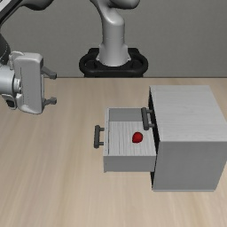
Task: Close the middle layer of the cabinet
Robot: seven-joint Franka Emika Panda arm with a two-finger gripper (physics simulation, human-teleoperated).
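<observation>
Jutting toward exterior view's left: open drawer.

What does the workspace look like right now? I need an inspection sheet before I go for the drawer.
Surface: light wooden table.
Job's things: grey cabinet on the exterior view's right; one drawer is pulled out towards the exterior view's left and not yet closed, with its handle at the outer end. An upper handle sits close against the cabinet front.
Clutter: small red object lying inside the open drawer.
Grippers: gripper at the exterior view's left, apart from the drawer handle, fingers apart, holding nothing.
Cables: nothing seen.
Surroundings: robot base at the table's far side; plain grey wall behind.
</observation>
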